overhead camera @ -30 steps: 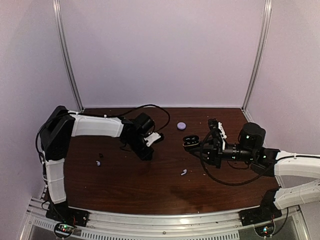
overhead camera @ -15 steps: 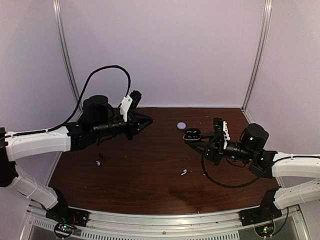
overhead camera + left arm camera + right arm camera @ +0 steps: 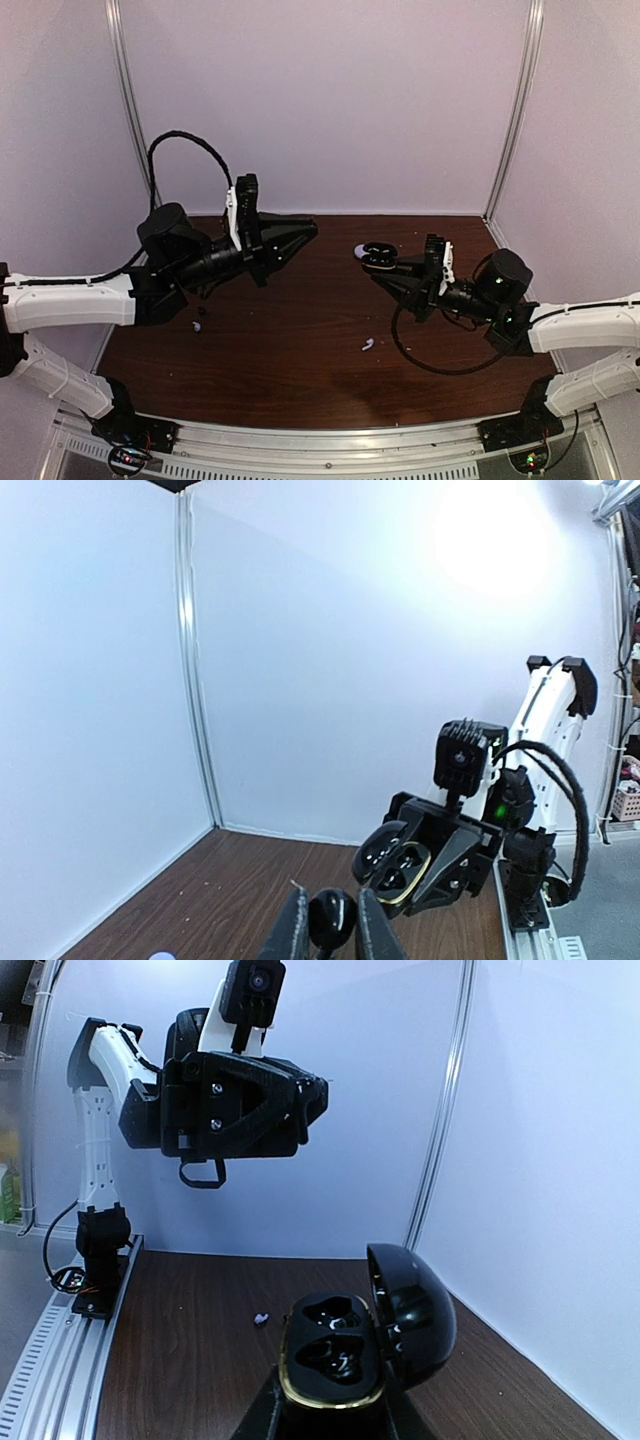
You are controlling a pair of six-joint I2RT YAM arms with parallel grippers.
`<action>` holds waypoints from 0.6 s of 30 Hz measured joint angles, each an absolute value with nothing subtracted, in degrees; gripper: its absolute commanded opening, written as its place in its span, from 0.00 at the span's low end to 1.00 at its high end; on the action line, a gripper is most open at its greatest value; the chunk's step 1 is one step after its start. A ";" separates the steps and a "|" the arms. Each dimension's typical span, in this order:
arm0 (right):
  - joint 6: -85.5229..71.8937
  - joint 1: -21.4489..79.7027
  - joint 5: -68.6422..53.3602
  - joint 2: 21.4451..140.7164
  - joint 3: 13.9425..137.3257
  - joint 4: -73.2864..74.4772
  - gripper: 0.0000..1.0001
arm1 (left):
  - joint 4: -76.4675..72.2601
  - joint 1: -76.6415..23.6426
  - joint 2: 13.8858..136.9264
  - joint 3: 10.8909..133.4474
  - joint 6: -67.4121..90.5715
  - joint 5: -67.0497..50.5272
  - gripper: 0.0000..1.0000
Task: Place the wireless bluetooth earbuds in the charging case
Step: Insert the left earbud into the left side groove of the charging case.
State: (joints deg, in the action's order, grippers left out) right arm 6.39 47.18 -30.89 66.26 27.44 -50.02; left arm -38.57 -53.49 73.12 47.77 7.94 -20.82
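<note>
Two arms are raised over the desk (image 3: 300, 370), tips facing each other and well apart.

Top view: the left claw (image 3: 308, 230) is aloft, pressed together on something too small to make out here. The right claw (image 3: 388, 268) pinches the case (image 3: 377, 250), black, lid open, carried clear of the desk. Just beside it in the picture, a shut lavender pebble (image 3: 358, 251) lies on the desk near the back wall; possibly a second case. A pale bud (image 3: 367, 346) lies loose toward the front. Another pale bud (image 3: 197, 326) lies at the left, with a dark speck (image 3: 203, 312) near it.

Left wrist: the claw pinches a black bud (image 3: 332, 916), small, round and glossy. The case shows ahead, its open face toward this camera.

Right wrist: the claw grips the case's lower half by its sides. The lid (image 3: 412, 1310) stands up at the hinge. Two wells (image 3: 333, 1352) sit inside a gold rim; cannot tell whether either is filled.

Handling, judged: the black bud is light, hard, slick and rounded, so apt to squirt from the pinch. Hold it across its widest part, gently. The case is rigid and glossy; hold the lower shell only, leaving wells and hinge free. The pale buds are too small here to judge a hold.
</note>
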 measured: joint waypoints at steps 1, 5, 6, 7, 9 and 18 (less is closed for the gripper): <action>6.85 47.35 -30.85 66.50 27.44 -50.61 0.04 | -39.42 -53.89 73.21 47.77 7.81 -21.21 0.09; 9.06 48.47 -30.74 67.64 27.53 -53.17 0.05 | -42.04 -55.46 73.87 47.77 6.87 -23.31 0.08; 9.54 48.69 -30.74 67.96 27.57 -53.82 0.05 | -42.59 -55.77 74.06 47.77 6.61 -23.70 0.08; 10.07 48.97 -30.72 68.27 27.66 -54.33 0.04 | -43.05 -56.03 74.22 47.77 6.31 -24.29 0.08; 10.85 49.36 -30.61 68.69 27.83 -55.13 0.04 | -43.75 -56.49 74.48 47.77 5.87 -24.91 0.08; 13.43 50.83 -30.57 69.45 29.89 -56.25 0.02 | -45.50 -58.54 75.53 47.79 3.55 -26.44 0.07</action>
State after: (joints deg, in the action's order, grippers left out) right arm 13.43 50.83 -30.57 69.45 29.89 -56.25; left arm -45.50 -58.54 75.53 47.79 3.55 -26.44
